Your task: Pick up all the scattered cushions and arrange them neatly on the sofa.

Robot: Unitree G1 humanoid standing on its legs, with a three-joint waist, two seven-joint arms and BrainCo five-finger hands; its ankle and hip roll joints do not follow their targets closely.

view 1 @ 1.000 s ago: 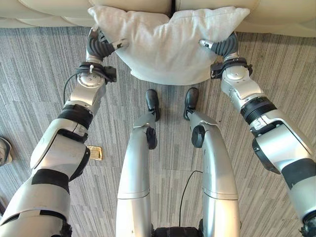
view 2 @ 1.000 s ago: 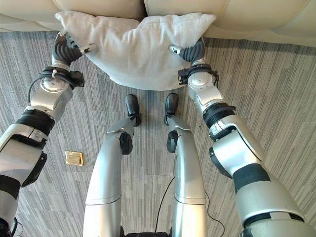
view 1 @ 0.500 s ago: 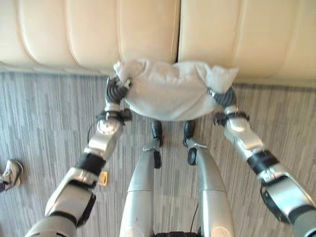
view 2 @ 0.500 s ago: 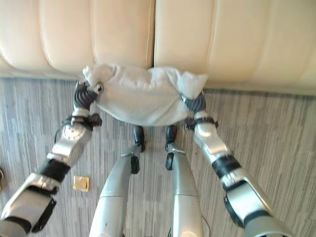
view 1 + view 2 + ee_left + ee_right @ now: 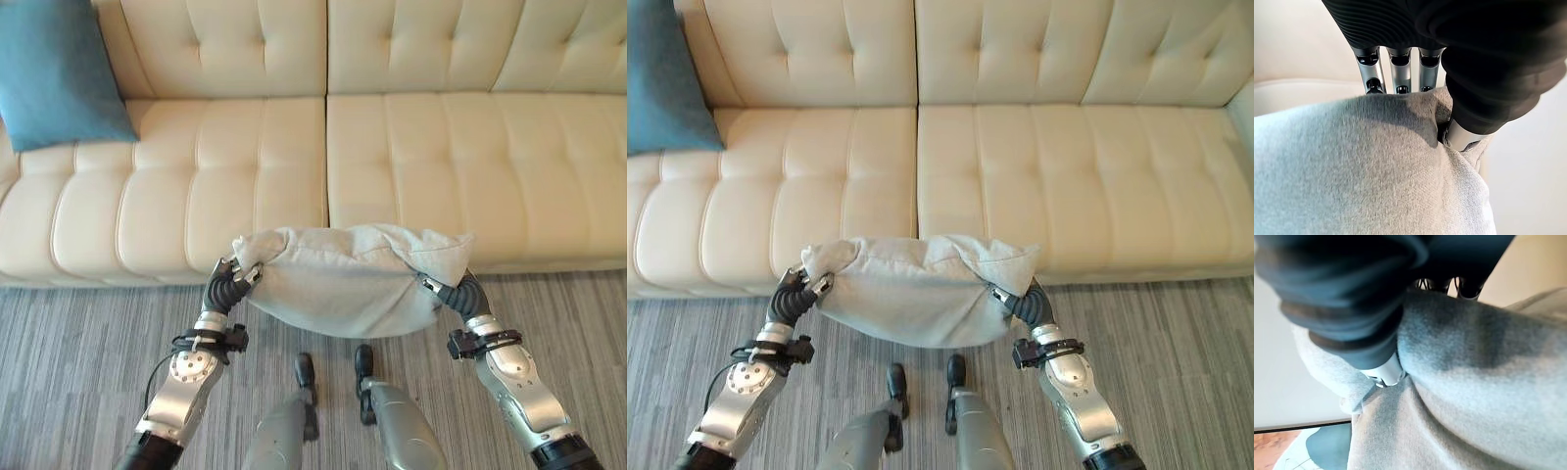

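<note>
One teal cushion (image 5: 59, 73) is already sitting at the sofa's (image 5: 411, 147) left end, while the left hand (image 5: 227, 286) and right hand (image 5: 453, 292) are pinching a grey cushion (image 5: 348, 279), hanging before the seat.

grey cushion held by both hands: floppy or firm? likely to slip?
Probably floppy: the grey cushion sags in a belly between the left hand and right hand, corners bunched. Likely light for its bulk, since pinches at the ends carry it. Slipping seems unlikely: the cloth looks coarse and the thumb digs in.
</note>
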